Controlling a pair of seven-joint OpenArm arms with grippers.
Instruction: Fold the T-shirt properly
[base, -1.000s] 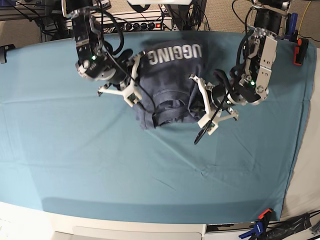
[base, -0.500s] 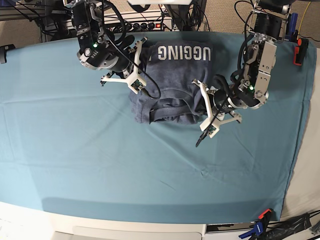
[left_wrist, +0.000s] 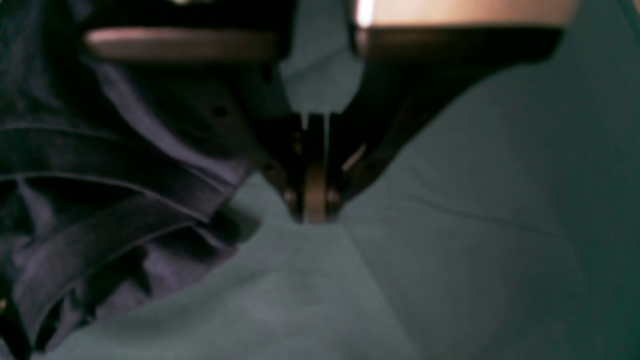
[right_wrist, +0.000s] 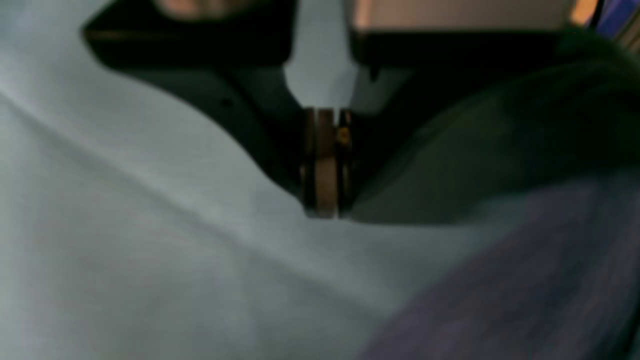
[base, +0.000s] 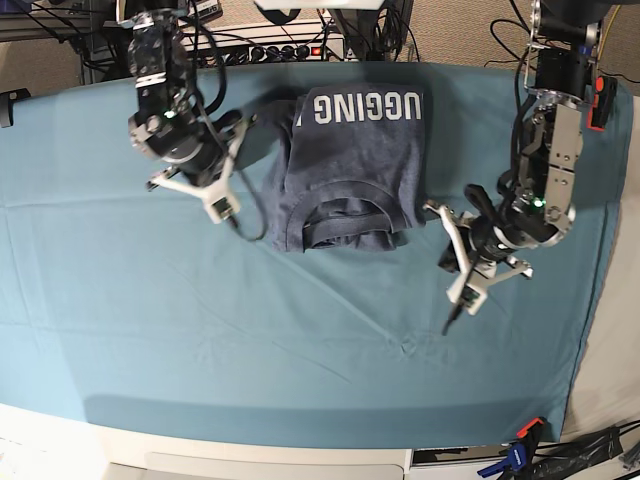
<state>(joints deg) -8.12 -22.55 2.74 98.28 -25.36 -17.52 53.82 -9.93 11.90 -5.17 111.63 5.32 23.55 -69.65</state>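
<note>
Both end effectors, left and right, seemingly closed empty beside T-shirt.

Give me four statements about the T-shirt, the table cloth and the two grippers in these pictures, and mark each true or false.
1. The T-shirt lies folded on the teal table cloth, white lettering showing. True.
2. The left gripper holds a sleeve. False: its fingers are shut on nothing, beside the shirt.
3. The right gripper is wide open. False: it is shut and empty.
4. Both grippers are clear of the shirt. True.
</note>
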